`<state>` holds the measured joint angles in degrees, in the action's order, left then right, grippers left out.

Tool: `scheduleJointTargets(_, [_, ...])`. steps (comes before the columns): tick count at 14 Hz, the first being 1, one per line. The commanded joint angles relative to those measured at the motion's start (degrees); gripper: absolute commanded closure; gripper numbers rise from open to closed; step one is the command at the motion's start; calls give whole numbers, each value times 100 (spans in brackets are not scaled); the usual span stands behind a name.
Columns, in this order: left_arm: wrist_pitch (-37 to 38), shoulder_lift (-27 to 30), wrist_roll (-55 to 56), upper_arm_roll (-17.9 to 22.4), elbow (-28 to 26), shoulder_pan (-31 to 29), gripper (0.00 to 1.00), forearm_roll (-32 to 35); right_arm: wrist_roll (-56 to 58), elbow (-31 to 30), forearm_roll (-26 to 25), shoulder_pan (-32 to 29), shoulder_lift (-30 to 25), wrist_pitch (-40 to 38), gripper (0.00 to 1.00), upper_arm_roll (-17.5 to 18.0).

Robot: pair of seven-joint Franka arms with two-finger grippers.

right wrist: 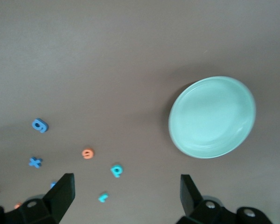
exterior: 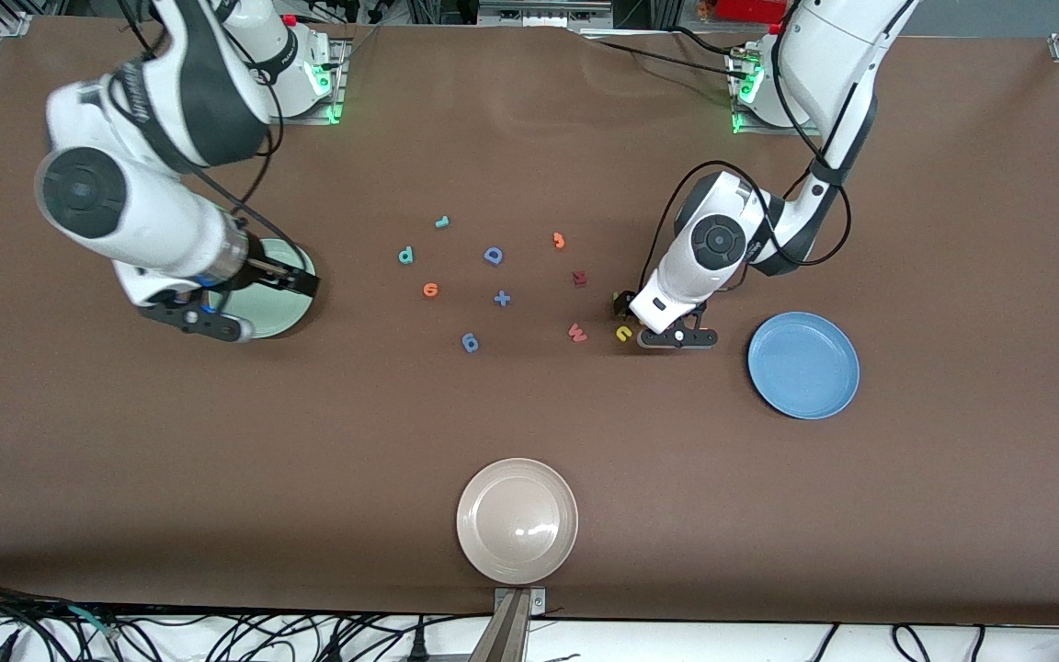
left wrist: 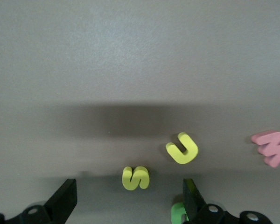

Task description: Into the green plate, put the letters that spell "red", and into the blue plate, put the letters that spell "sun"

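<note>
My left gripper (exterior: 667, 336) hangs low and open over the table beside the blue plate (exterior: 803, 364). The yellow "s" (left wrist: 136, 178) lies just ahead of the gap between its fingers (left wrist: 129, 198); the arm hides it in the front view. The yellow "u" (left wrist: 182, 148) (exterior: 622, 333) and the olive-green "n" (left wrist: 178, 213) (exterior: 621, 299) lie close by. My right gripper (exterior: 199, 317) (right wrist: 126, 191) is open and empty over the edge of the green plate (exterior: 277, 303) (right wrist: 212, 116). The teal "r" (exterior: 442, 222) (right wrist: 102, 197), teal "d" (exterior: 405, 255) (right wrist: 116, 170) and orange "e" (exterior: 430, 291) (right wrist: 87, 153) lie mid-table.
A blue "D" (exterior: 493, 256), a blue plus (exterior: 502, 298), another blue letter (exterior: 470, 342), an orange "j" (exterior: 559, 241), a dark red "M" (exterior: 579, 277) and a red "W" (exterior: 576, 332) (left wrist: 271, 148) are scattered mid-table. A beige plate (exterior: 517, 520) sits nearest the front camera.
</note>
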<state>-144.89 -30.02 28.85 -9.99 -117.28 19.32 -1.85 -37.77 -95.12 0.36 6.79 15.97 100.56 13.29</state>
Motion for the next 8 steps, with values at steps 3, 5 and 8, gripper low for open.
scheduleJointTargets(3, [-187, -91, 244, 41, -49, 45, 3, 255, -1029, -883, -45, -11, 64, 1033, 0, 472])
scheduleJointTargets(5, [-311, -153, 252, 41, -49, 62, 3, 255, -1266, -1419, -45, -11, 55, 1587, 0, 622])
scheduleJointTargets(8, [-311, -162, 252, 41, -49, 63, 19, 255, -1478, -2141, -45, -11, 55, 2396, 0, 886])
